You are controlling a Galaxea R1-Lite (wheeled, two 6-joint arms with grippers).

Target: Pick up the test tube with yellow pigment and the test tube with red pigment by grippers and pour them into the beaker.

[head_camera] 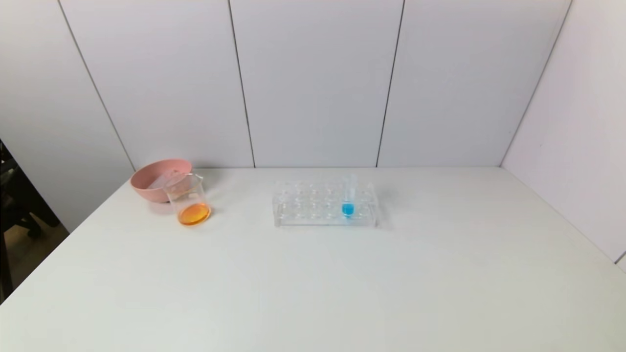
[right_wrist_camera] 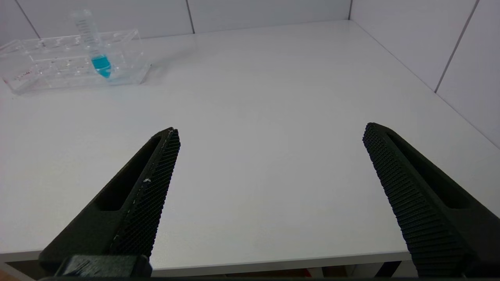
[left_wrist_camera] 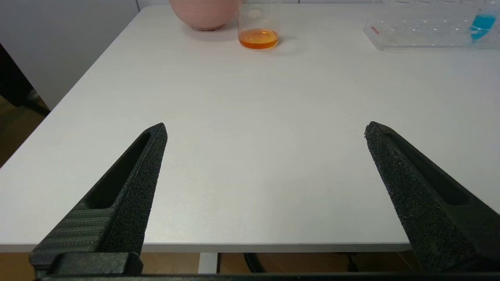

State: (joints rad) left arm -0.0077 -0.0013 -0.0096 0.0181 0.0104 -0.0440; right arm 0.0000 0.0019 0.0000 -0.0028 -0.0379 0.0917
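Beaker (head_camera: 190, 200) stood on the white table (head_camera: 342, 283), well left of the clear tube rack (head_camera: 324, 205), touching the pink bowl (head_camera: 159, 179) behind it, orange liquid at its bottom. Blue-liquid tube (head_camera: 348, 196) stood upright in the rack. Left gripper (left_wrist_camera: 265, 130) and right gripper (right_wrist_camera: 271, 132) hung at the near table edge, fingers spread, empty.

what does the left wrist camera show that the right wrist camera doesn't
Only the left wrist view shows the beaker with orange liquid, the pink bowl next to it, and the open left hand. Only the right wrist view shows the open right hand and the right side wall. Both show the white table, the clear rack and the tube with blue liquid.
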